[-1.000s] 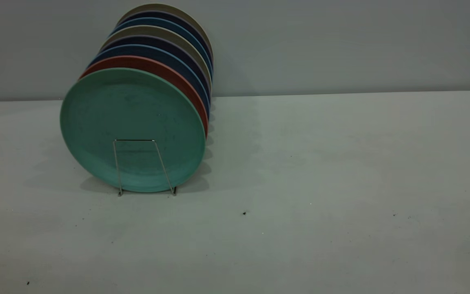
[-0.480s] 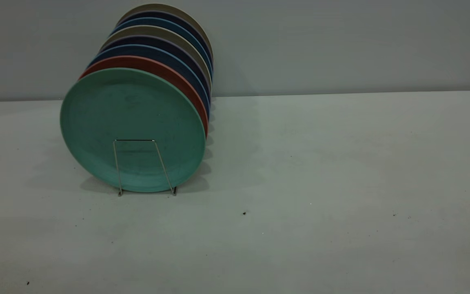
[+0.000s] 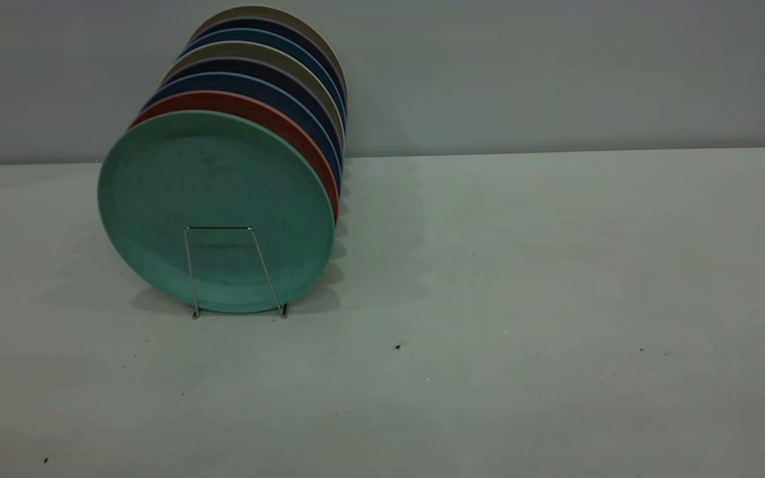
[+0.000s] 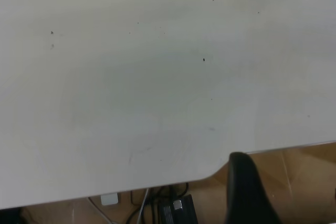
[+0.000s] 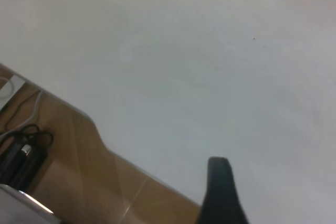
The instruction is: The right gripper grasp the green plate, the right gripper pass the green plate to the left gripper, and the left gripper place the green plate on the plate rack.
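The table was a broad, matte, pale grey-white slab, faintly scuffed and dotted with dark specks; its rounded corner showed in both wrist views, with tan flooring and black cables beyond it. At the ten o'clock part of the exterior view stood the row of plates, round, matte and low-rimmed, on edge one behind another, receding toward one o'clock; beige, dark blue and teal rims alternated at the back; a salmon-pink plate stood directly behind the foremost one. That foremost one was the green plate, a teal-green disc with faint dark scuffs, tilted slightly back, standing in the plate rack; the rack's thin silver wire formed an upright trapezoid loop in front of the plate's lower half, feet on the table. Neither arm appeared in the exterior view; the left gripper showed only as one dark, rounded finger above the table's edge, the right gripper likewise as one black blunt finger; whether either pair was parted or closed could not be told. Compared with a second earlier, plates, rack and specks lay unchanged.
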